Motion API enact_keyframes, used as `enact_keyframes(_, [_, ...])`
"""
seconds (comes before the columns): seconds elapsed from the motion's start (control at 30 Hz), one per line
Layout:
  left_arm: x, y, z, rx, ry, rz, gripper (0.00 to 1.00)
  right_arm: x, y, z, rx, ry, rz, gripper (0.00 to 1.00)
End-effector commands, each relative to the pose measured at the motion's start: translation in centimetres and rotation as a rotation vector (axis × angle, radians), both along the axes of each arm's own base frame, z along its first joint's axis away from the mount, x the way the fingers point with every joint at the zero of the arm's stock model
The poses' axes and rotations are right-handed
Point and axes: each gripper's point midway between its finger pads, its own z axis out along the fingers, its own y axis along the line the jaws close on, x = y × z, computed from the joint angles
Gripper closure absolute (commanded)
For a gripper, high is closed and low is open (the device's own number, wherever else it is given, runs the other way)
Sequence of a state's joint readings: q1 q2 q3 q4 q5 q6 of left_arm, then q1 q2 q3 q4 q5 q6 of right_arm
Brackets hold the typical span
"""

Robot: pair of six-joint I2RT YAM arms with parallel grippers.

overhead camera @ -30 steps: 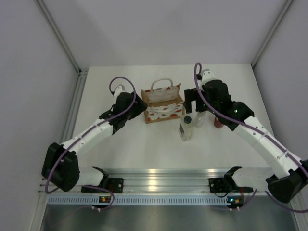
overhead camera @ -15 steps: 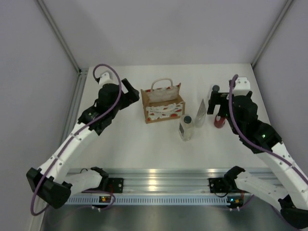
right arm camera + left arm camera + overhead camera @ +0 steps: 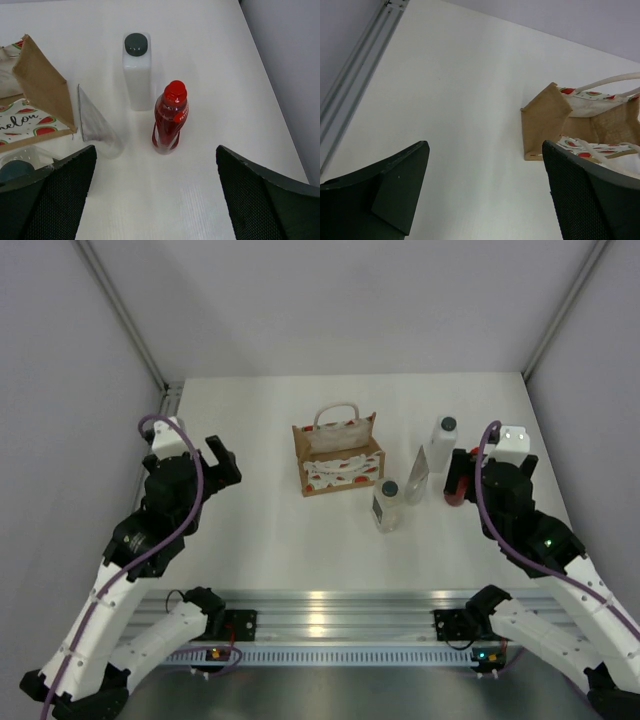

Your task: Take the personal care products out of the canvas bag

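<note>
The canvas bag (image 3: 338, 455) stands upright mid-table, its mouth open; it also shows in the left wrist view (image 3: 547, 122) and the right wrist view (image 3: 42, 85). Four bottles stand on the table right of it: a white one with dark cap (image 3: 443, 443) (image 3: 137, 75), a clear tapered one (image 3: 418, 476) (image 3: 95, 125), a red one (image 3: 455, 494) (image 3: 170, 117), and a pale squarish one with grey cap (image 3: 386, 506) (image 3: 20, 165). My left gripper (image 3: 224, 462) (image 3: 485, 150) is open and empty, left of the bag. My right gripper (image 3: 463, 475) (image 3: 155, 160) is open and empty, just near of the red bottle.
A metal rail (image 3: 160, 455) runs along the table's left edge. Grey walls close in the left, right and back. The aluminium base rail (image 3: 320, 610) lies along the near edge.
Both arms have pulled back from the bag and bottles, the left one far to the left, the right one to the right. The white bottle now stands free beside the red one.
</note>
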State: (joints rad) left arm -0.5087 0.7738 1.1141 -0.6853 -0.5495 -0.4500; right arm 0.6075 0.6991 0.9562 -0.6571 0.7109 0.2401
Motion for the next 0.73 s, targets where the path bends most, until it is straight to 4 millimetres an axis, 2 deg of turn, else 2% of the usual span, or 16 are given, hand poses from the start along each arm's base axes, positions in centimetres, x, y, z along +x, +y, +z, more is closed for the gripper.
enact_keyframes(0.0, [-1.2, 3.0, -2.2, 0.105, 0.018, 0.093, 0.01, -0.3, -0.7, -0.7, 0.001, 0.008, -0.037, 0.01])
enact_keyframes(0.03, [-1.2, 4.0, -2.5, 0.099, 0.004, 0.166, 0.01, -0.3, -0.7, -0.9, -0.001, 0.012, -0.04, 0.01])
enact_keyframes(0.13, [-1.3, 4.5, -4.7, 0.082, 0.03, 0.204, 0.01, -0.2, -0.7, -1.2, -0.008, 0.02, -0.05, 0.0])
enact_keyframes(0.17, [-1.0, 4.0, -4.7, 0.07, 0.027, 0.173, 0.01, -0.1, -0.7, -1.1, -0.012, 0.021, -0.049, 0.01])
enact_keyframes(0.7, [-1.0, 4.6, -5.2, 0.075, 0.036, 0.192, 0.01, -0.4, -1.5, -0.6, 0.033, -0.022, -0.107, 0.01])
